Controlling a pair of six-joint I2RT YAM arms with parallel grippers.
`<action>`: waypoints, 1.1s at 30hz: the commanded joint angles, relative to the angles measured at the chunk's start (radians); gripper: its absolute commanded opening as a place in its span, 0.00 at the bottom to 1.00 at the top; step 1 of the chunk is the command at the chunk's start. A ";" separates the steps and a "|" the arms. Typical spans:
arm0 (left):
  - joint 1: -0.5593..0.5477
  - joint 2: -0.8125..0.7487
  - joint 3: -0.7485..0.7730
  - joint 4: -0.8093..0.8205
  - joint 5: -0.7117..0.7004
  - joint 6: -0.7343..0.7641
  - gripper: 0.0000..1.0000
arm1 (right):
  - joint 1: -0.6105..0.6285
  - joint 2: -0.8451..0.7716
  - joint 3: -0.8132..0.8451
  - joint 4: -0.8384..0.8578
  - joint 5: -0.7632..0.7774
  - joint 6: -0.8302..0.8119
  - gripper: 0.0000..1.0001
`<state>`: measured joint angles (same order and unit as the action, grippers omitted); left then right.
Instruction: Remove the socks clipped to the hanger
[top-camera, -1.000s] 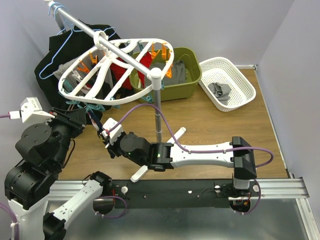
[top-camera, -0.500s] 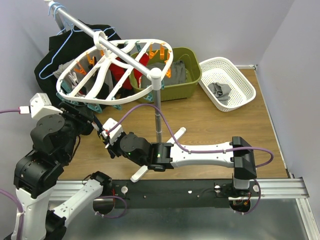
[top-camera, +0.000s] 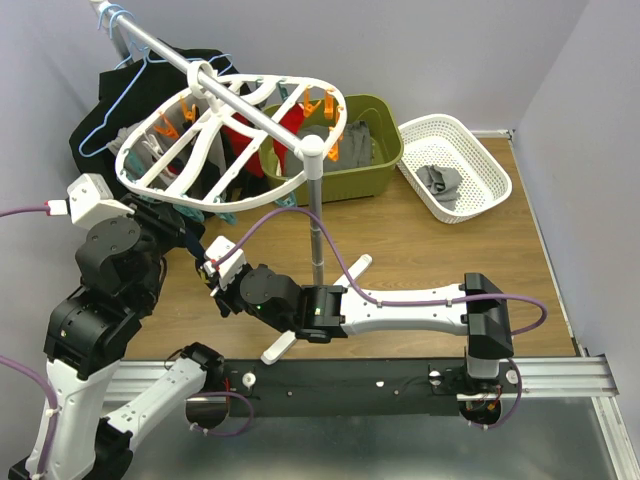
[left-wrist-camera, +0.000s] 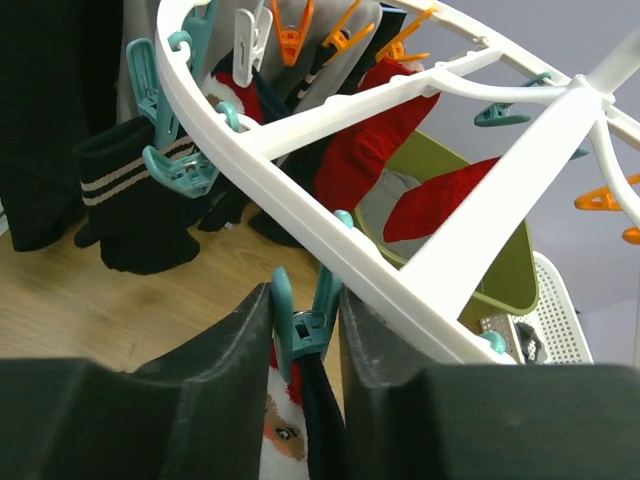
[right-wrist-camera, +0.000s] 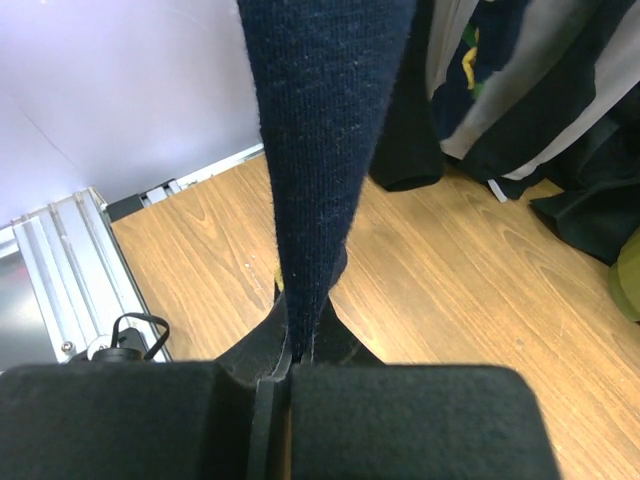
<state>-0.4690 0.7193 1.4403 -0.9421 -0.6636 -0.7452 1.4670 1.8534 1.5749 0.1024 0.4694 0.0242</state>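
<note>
The white oval lattice hanger (top-camera: 230, 130) hangs from a rail, ringed with orange and teal pegs. In the left wrist view my left gripper (left-wrist-camera: 305, 345) is closed round a teal peg (left-wrist-camera: 298, 318) on the hanger's near rim (left-wrist-camera: 300, 215). That peg clips a dark navy sock (left-wrist-camera: 325, 420) with a red-and-white Santa pattern (left-wrist-camera: 278, 435). My right gripper (right-wrist-camera: 300, 345) is shut on the lower end of the navy sock (right-wrist-camera: 320, 150), which runs straight up out of the jaws. In the top view it (top-camera: 212, 268) sits just below the left gripper (top-camera: 190, 232). Red (left-wrist-camera: 370, 150) and black striped (left-wrist-camera: 135, 205) socks hang further along the rim.
The stand's upright pole (top-camera: 317, 215) rises just right of my right wrist. An olive-green bin (top-camera: 375, 150) and a white basket (top-camera: 470, 150) holding a grey sock (top-camera: 438, 182) are at the back right. A large black garment (top-camera: 100, 140) on a light-blue wire hanger (top-camera: 105, 115) hangs back left.
My left arm has shifted a little at the hanger's near rim. The hanger has swung and tilted a little. The right arm has not moved.
</note>
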 joint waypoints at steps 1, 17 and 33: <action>-0.003 -0.001 -0.018 0.078 -0.059 0.038 0.27 | 0.010 -0.023 -0.004 -0.032 0.000 -0.017 0.01; -0.003 -0.086 -0.035 0.094 0.076 0.090 0.00 | 0.050 -0.121 -0.128 -0.099 0.028 0.042 0.01; -0.005 -0.291 -0.104 0.279 0.311 0.158 0.00 | 0.110 -0.522 -0.403 -0.392 0.103 0.276 0.01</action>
<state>-0.4736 0.4423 1.3479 -0.7174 -0.4427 -0.6113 1.5764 1.4178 1.2308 -0.1349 0.4934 0.1955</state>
